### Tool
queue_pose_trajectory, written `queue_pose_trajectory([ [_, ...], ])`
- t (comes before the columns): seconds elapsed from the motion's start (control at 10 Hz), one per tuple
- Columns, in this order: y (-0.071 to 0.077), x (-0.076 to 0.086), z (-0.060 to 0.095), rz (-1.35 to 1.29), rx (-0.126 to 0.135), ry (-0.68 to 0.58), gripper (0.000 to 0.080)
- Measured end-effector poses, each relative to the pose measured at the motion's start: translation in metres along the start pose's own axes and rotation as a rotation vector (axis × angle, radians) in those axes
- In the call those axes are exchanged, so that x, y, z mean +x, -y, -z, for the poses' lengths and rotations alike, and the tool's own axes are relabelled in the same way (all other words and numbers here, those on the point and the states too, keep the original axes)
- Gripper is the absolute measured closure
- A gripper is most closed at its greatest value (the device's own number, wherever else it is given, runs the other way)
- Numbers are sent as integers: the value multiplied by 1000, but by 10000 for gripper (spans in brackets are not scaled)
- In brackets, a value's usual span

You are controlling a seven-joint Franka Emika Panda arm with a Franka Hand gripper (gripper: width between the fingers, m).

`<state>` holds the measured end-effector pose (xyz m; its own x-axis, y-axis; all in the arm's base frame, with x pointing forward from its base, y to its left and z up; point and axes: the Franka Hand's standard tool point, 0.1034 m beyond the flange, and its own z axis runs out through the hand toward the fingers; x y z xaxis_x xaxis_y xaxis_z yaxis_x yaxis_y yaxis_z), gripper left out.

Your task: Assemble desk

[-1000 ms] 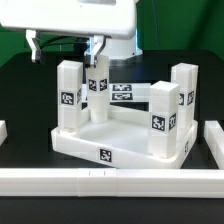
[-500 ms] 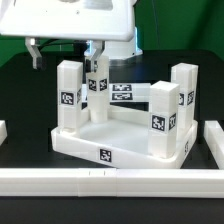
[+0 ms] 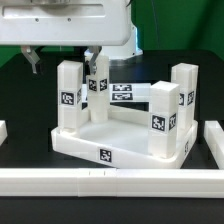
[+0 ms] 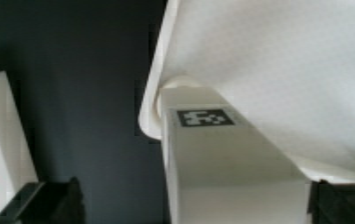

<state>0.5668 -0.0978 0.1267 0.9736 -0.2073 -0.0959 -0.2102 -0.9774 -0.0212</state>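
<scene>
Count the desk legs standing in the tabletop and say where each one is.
4. Front leg at the exterior view's left; front leg at its right; back leg at its right; back leg at its left, partly hidden, below the open gripper. All stand upright in the tabletop.

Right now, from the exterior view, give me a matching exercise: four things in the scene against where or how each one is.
Things:
1. tabletop
2. marker board
3. border rail
4. fingers

Places or states:
A. lies flat on the table behind the desk
B. spread open, up above the desk
C. carries four upright legs
D. runs along the table's near edge, in front of the desk

Pairs: 1-C, 2-A, 3-D, 4-B
</scene>
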Motion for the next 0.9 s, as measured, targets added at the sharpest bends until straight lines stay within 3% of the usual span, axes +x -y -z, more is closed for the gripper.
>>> queue_pose_trajectory([
  [0.3, 3, 2, -2, 4, -3, -8, 168],
  [0.5, 2, 2, -2, 4, -4, -9, 513],
  [0.9, 2, 2, -2, -18, -4, -9, 510],
])
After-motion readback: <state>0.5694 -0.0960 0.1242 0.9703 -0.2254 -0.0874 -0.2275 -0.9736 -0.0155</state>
